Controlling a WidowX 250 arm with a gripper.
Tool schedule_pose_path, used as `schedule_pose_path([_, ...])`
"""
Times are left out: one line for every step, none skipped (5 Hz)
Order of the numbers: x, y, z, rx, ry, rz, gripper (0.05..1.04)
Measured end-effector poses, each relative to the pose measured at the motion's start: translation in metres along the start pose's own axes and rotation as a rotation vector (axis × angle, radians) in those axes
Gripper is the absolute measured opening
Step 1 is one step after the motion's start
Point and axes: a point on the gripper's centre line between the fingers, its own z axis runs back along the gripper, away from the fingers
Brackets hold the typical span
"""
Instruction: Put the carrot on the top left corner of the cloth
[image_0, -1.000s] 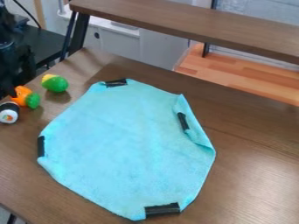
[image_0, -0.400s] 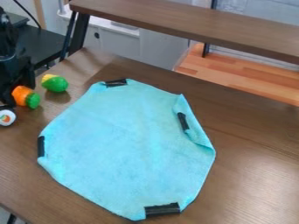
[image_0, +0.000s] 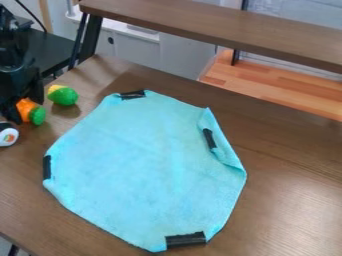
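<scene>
Camera view: I have the black gripper at the left edge of the picture, pointing down over the table, right at the carrot. From where I sit I can't tell whether it is open or closed, or whether it has a grip on the carrot; the dark parts of the arm cover too much of that spot. The carrot lies off the cloth, to the left of its upper left side, with its orange body partly hidden by the gripper and its green top facing the cloth.

Just beside them I see a toy with a white face and a dark side, cut off by the picture's edge, nearer the camera than the carrot. On the far side of the carrot sits a yellow and green toy, also on the bare wood.

The light blue cloth is spread over the middle of the table, and its right side is folded over. I count four black strips on it: one at the top, one on the right fold, one at the left edge and one at the bottom. A brown shelf spans the back.
</scene>
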Motion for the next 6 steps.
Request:
schedule_pose_path([0.000,0.001,-0.004,0.013,-0.003,0.013,0.948])
schedule_pose_path([0.000,-0.001,-0.004,0.008,-0.011,0.012,0.696])
schedule_pose_path([0.001,-0.003,-0.004,-0.004,-0.026,0.010,0.678])
schedule_pose_path([-0.002,-0.002,-0.005,-0.006,-0.016,0.001,0.678])
schedule_pose_path([-0.014,0.003,0.001,-0.003,0.047,-0.011,0.678])
schedule_pose_path([-0.027,0.001,0.033,-0.059,0.120,-0.037,0.678])
